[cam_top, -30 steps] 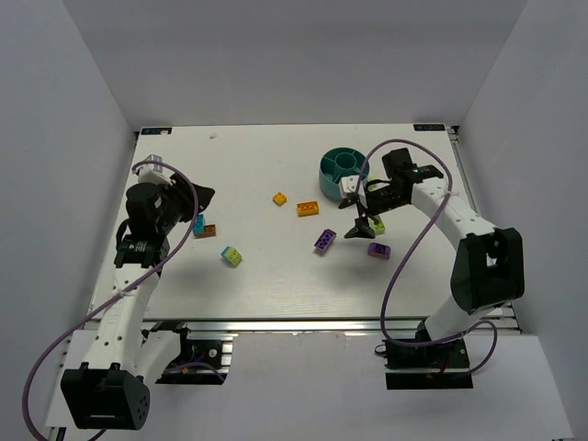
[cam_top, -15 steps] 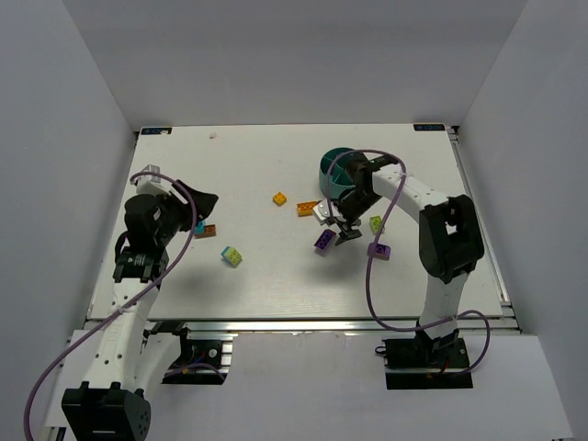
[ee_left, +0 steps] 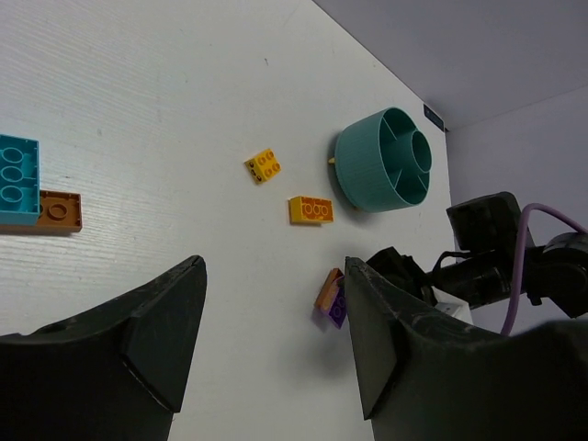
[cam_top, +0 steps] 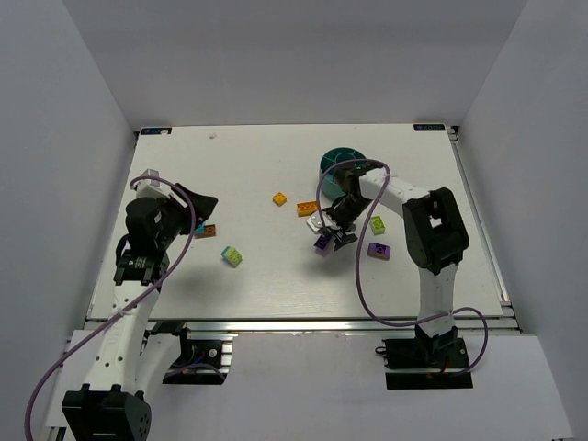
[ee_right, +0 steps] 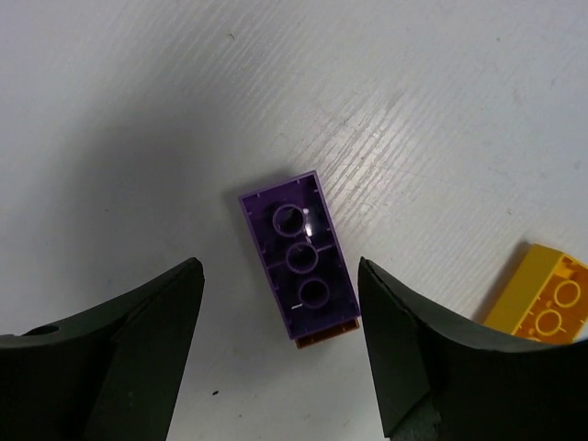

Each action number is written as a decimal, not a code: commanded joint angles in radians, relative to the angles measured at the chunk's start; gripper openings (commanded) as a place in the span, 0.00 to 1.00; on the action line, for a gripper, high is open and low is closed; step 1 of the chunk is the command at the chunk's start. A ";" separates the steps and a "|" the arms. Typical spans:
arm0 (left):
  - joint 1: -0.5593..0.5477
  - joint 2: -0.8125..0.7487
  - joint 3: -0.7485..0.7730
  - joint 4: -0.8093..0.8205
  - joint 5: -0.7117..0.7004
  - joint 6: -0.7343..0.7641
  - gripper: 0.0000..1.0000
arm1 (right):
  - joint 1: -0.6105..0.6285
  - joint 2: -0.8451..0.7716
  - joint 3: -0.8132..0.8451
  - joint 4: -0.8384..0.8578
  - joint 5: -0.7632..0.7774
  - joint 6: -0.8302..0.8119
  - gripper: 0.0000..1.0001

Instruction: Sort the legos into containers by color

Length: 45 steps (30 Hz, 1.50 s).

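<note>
My right gripper [cam_top: 328, 235] is open and hangs over a purple brick [cam_top: 322, 243] left of the bowl's front. In the right wrist view this purple brick [ee_right: 299, 260] lies hollow side up on an orange piece, between my open fingers [ee_right: 277, 280], untouched. The teal divided bowl [cam_top: 342, 169] stands at the back right. A second purple brick [cam_top: 378, 249] and a lime brick [cam_top: 377, 223] lie right of the gripper. My left gripper [cam_top: 198, 208] is open and empty above a cyan brick joined to an orange one [cam_top: 204, 229].
An orange-yellow brick [cam_top: 308, 209] and a small yellow brick [cam_top: 279, 197] lie left of the bowl. A cyan-and-lime brick [cam_top: 231, 256] lies at centre left. The left wrist view shows the bowl [ee_left: 384, 161], the cyan brick [ee_left: 16, 179] and the right arm [ee_left: 496, 266].
My right gripper has come down over the purple brick. The left arm has shifted only slightly.
</note>
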 commanded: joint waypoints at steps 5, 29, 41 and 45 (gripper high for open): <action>0.000 0.003 0.005 0.011 0.008 -0.016 0.71 | 0.027 0.035 0.055 0.025 0.023 0.004 0.70; -0.208 0.095 -0.029 0.237 0.051 -0.037 0.71 | 0.020 -0.079 0.110 0.128 -0.308 0.793 0.00; -0.345 0.163 -0.058 0.591 0.054 -0.051 0.71 | -0.118 -0.185 0.001 0.869 -0.326 1.990 0.00; -0.359 0.218 -0.080 0.726 0.078 -0.073 0.72 | -0.127 -0.206 -0.020 1.017 -0.349 2.227 0.00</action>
